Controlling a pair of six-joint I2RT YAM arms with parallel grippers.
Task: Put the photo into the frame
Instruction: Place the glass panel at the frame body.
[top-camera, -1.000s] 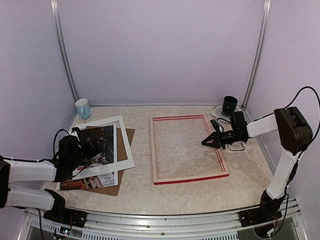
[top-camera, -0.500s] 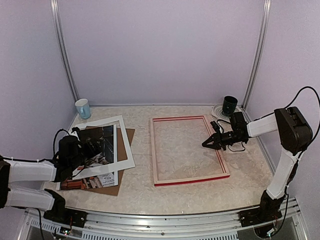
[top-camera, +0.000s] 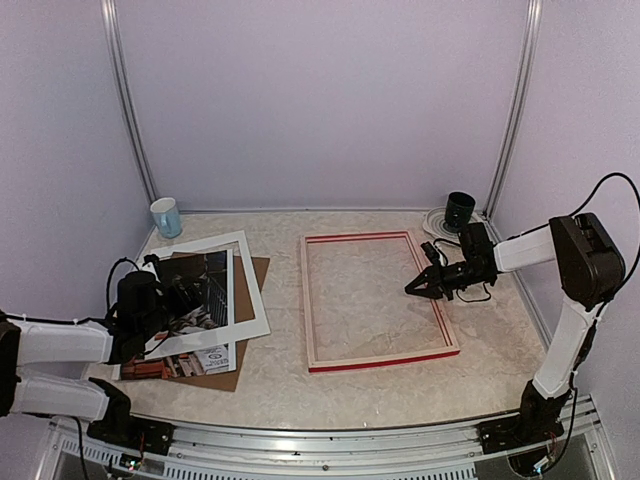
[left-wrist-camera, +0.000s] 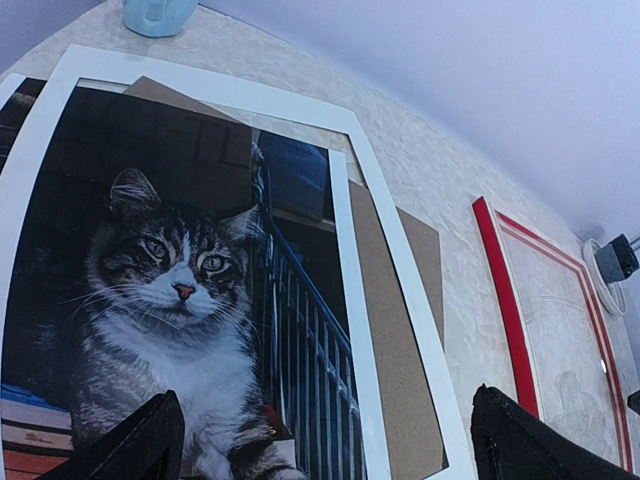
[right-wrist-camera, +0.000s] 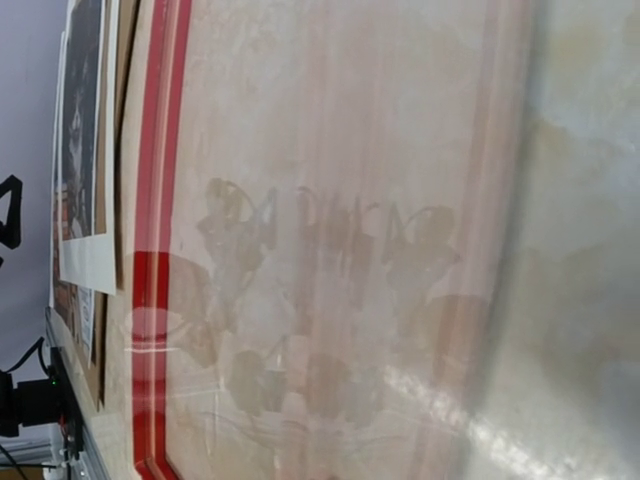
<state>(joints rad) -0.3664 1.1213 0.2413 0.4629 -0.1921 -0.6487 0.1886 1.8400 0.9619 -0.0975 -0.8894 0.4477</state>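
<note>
The photo of a tabby cat lies flat at the left of the table, on a brown backing board. A white mat border lies askew over it. My left gripper hovers low over the photo's near part, open wide, with its two black fingertips either side of the print's right edge and nothing between them. The red frame lies flat in the middle, its glass reflecting light. My right gripper is shut and empty, just above the frame's right rail. Its fingers do not show in the right wrist view.
A pale blue cup stands at the back left, beyond the mat. A dark green cup stands at the back right on a white plate. Purple walls with metal posts close in three sides.
</note>
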